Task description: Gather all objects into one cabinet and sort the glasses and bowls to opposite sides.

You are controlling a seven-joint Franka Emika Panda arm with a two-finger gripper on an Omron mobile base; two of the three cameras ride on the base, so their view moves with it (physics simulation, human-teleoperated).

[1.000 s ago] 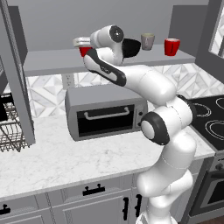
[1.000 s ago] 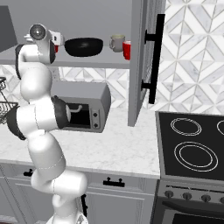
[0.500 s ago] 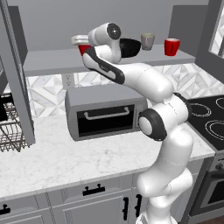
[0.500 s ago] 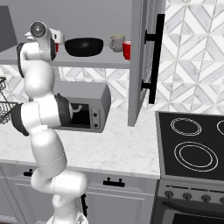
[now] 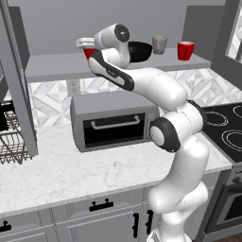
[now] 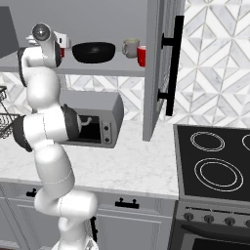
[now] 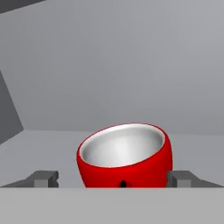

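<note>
You have the gripper (image 7: 113, 179) at the left end of the cabinet shelf (image 5: 56, 66), with its two finger tips (image 7: 43, 178) spread wide, one on each side of a red cup (image 7: 124, 156). In the hand view the cup is tilted between the tips, its rim leaning down to the left, and neither tip can be confirmed as touching its wall. In the left base view the same red cup (image 5: 89, 52) shows just below the hand, on the shelf.

The remaining items stand further right on the same shelf: the black bowl (image 6: 93, 52) near the middle, then the grey-beige cup (image 5: 159, 44), then the second red cup (image 5: 185, 50) at the far right end.

Handling notes for the cup in the jaws:
- Treat it as light and rigid. It should not deform under the fingers.
- The surface looks glossy, so expect it to be slippery. The wall tapers toward the base, and a pinch placed low could squeeze the cup upward out of the grip.
- Take hold across the widest part of the body, just under the rim, with the tips on opposite sides.
- Close squarely. An off-centre closure is likely to tip or spin so small a cup.

The shelf edge is close on the near side, so a knocked cup could fall to the counter (image 5: 71, 172).
</note>
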